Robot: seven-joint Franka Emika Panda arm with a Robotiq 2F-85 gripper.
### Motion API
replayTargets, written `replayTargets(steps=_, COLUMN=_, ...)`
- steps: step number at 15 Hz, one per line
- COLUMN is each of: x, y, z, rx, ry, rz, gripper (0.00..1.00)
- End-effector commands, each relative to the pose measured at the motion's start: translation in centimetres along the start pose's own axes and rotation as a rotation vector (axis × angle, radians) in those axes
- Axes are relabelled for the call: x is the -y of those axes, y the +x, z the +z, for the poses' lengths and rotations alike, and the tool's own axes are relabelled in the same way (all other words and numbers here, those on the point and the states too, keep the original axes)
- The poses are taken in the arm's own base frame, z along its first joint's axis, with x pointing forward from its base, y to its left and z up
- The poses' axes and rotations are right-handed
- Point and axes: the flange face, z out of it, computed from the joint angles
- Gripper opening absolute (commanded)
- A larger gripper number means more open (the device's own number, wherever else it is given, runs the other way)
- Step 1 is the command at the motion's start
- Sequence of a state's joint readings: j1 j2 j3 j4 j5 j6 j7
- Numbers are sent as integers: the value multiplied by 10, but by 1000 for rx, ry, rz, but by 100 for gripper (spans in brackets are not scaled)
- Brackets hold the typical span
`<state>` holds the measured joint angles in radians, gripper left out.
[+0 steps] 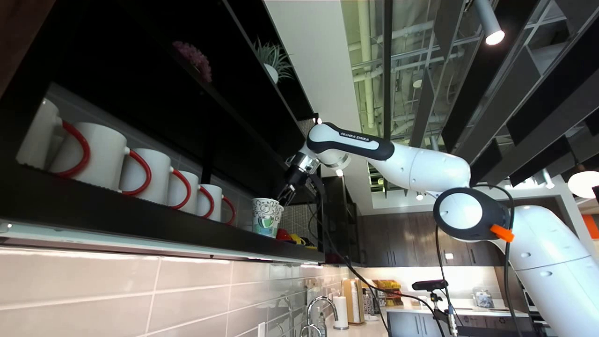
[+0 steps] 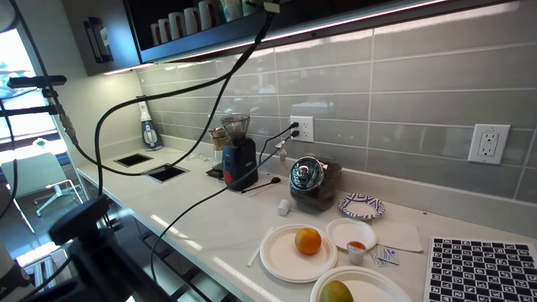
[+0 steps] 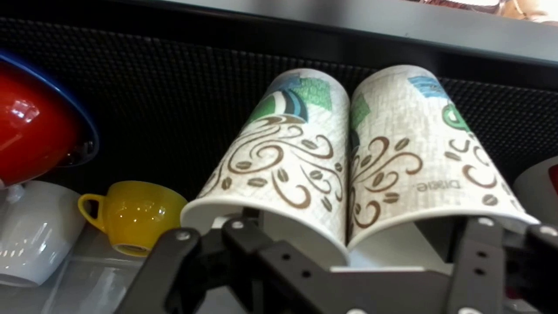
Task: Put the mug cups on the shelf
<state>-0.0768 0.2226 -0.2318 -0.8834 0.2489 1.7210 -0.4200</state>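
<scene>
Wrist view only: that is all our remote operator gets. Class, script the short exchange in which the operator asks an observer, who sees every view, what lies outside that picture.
Operator: I see two patterned paper cups. What stands along the shelf outside my view?
Observer: In an exterior view, a row of red-handled white mugs.
Operator: Anything hanging nearby?
Observer: In an exterior view, a black cable droops lower than the shelf.
</scene>
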Motion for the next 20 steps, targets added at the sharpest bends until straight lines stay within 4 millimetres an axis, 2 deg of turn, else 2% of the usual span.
replayTargets(steps=1, x=-6, y=3, z=-1, rx=-10, ry=4, rz=3, gripper=100)
replayTargets(steps=5, x=-9, y=5, z=-5, rx=-42, ry=12, rz=18, gripper=100)
replayTargets(steps=12, x=-6, y=13, z=-37, rx=-152, ry=0, rz=28, gripper=100)
replayTargets(steps=20, x=-18, y=15, z=-61, rx=-248, ry=-61, rz=210, gripper=100)
